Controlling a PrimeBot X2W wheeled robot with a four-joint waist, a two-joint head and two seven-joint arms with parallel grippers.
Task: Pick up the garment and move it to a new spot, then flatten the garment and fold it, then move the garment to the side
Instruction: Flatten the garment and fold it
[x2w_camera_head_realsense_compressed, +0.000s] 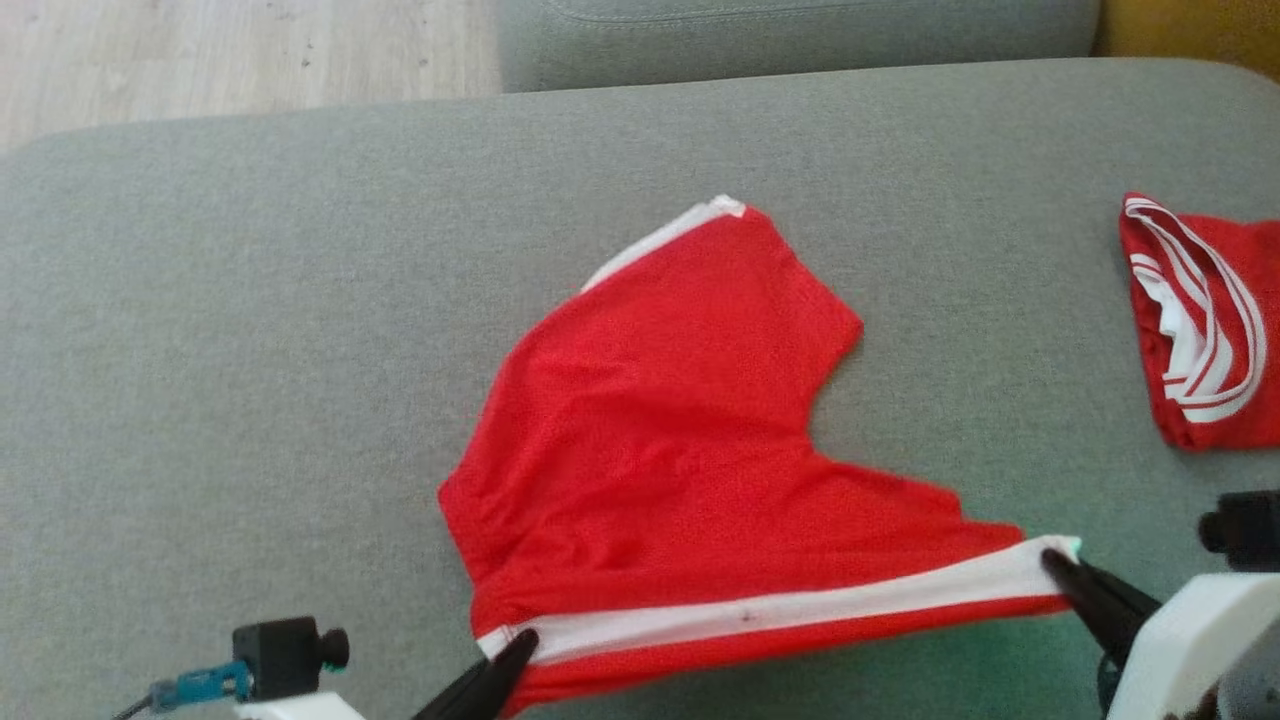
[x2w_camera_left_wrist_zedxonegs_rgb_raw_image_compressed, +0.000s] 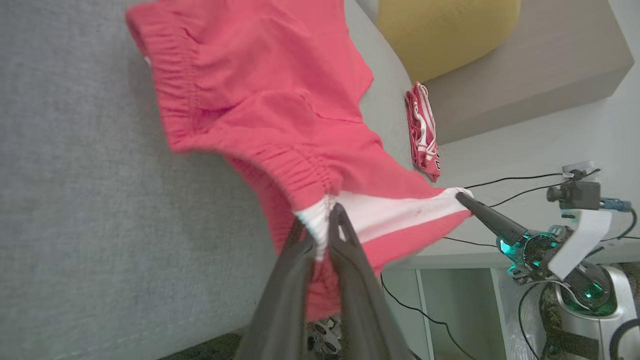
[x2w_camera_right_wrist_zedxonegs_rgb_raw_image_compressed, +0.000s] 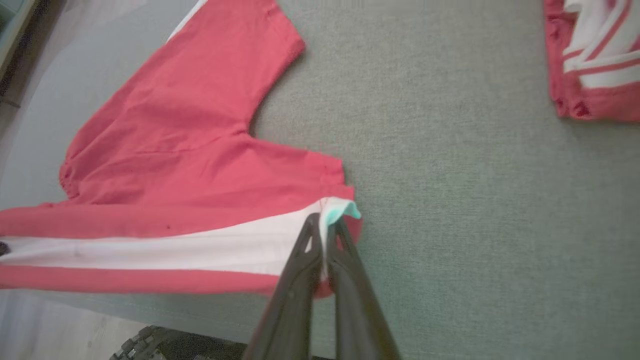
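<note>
Grey sofa (x2w_camera_head_realsense_compressed: 250, 300); red garment (x2w_camera_head_realsense_compressed: 660, 420) stretched, pinched by left gripper (x2w_camera_head_realsense_compressed: 520, 645); right gripper (x2w_camera_head_realsense_compressed: 1055, 562).

the shorts (x2w_camera_head_realsense_compressed: 650, 430) are red with a white side stripe, the folded garment (x2w_camera_head_realsense_compressed: 1200, 320) red with white stripes, the sofa cushion (x2w_camera_head_realsense_compressed: 250, 300) grey, the pillow (x2w_camera_left_wrist_zedxonegs_rgb_raw_image_compressed: 445, 30) yellow.

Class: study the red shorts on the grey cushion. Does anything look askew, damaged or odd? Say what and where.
The shorts lie askew: the striped side is stretched along the near edge between the left gripper and right gripper, one leg splaying away. A small dark speck marks the white stripe; stain or hole, unclear.
</note>
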